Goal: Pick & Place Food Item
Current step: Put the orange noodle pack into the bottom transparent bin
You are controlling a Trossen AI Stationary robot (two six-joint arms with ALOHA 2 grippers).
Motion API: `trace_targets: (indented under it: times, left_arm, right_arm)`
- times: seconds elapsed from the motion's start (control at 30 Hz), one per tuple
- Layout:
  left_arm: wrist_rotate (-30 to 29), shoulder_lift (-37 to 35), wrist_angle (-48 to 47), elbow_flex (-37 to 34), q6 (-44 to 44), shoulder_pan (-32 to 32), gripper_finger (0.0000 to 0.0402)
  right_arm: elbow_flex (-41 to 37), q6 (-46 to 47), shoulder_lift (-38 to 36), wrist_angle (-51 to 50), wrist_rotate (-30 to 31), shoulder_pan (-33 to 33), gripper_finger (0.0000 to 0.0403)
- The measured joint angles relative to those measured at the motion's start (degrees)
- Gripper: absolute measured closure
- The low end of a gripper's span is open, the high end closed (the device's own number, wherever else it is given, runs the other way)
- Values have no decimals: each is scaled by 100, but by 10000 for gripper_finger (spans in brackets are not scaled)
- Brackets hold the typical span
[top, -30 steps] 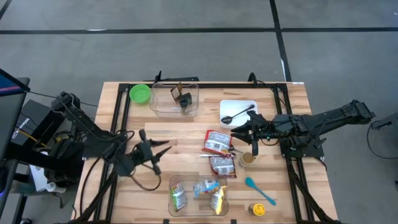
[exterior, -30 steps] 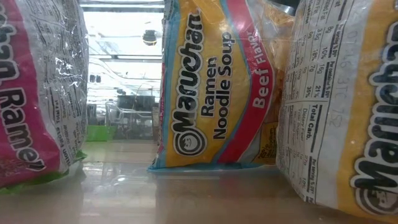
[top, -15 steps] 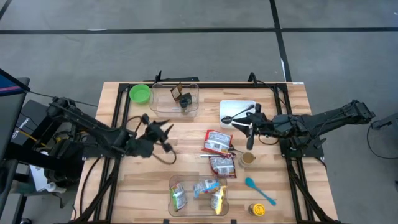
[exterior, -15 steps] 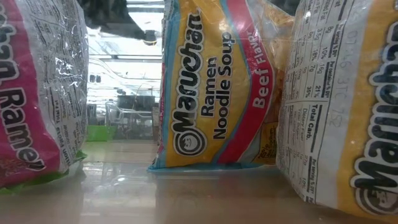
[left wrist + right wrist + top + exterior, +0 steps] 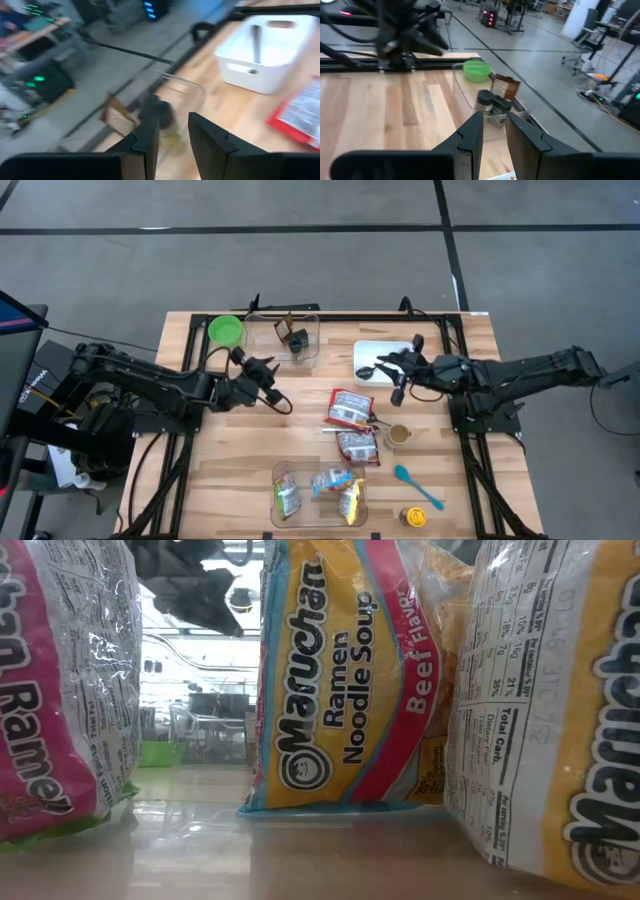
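Observation:
Two red-and-white ramen packets (image 5: 350, 407) (image 5: 358, 446) lie flat mid-table. More packets stand in the near clear container (image 5: 320, 492) and fill the low view, one of them the beef ramen packet (image 5: 345, 680). The far clear container (image 5: 282, 338) holds a brown packet (image 5: 505, 87) and a dark jar (image 5: 485, 102). My left gripper (image 5: 268, 370) hovers just near-left of that container, fingers slightly apart and empty (image 5: 174, 135). My right gripper (image 5: 385, 365) hovers over the white tray (image 5: 400, 346), fingers slightly apart and empty (image 5: 494, 127).
A green bowl (image 5: 225, 330) sits at the far left. A black spoon (image 5: 366, 371) lies in the white tray. A small cup (image 5: 398, 435), a teal spoon (image 5: 417, 486) and a yellow-lidded jar (image 5: 413, 517) sit at the near right. Bare wood lies near left.
My left gripper has swung from the near-left part of the table toward the far edge and somewhat right, up to the far clear container. My right gripper has shifted a little toward the far edge, over the white tray, and rolled at the wrist. No object has moved.

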Motion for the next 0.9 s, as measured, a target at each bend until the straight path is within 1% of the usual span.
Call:
trace_targets:
  times: [0.13, 0.2, 0.33, 0.53, 0.63, 0.73, 0.83, 0.9]
  left_arm:
    - [675, 0, 16, 0, -44, 14, 302]
    - [867, 0, 117, 0, 12, 14, 302]
    - [916, 0, 369, 0, 219, 14, 302]
    - [955, 0, 428, 0, 116, 12, 302]
    - [1296, 0, 430, 0, 4, 12, 302]
    - [1831, 0, 433, 0, 7, 12, 302]
    - [2321, 0, 480, 0, 15, 65, 302]
    - [2478, 0, 539, 0, 16, 121, 302]
  right_arm:
    - [0, 1, 0, -85, 0, -128, 326]
    - [0, 1, 0, -93, -2, -148, 326]
    - [0, 250, 0, -363, -15, -85, 326]
    - [0, 1198, 0, -1346, -25, 81, 326]
    - [0, 1511, 0, -1806, -28, 168, 326]
    - [0, 1779, 0, -2075, -30, 237, 326]
    - [0, 1835, 0, -2213, -41, 294, 326]
    - [0, 1831, 0, -2268, -47, 329, 326]
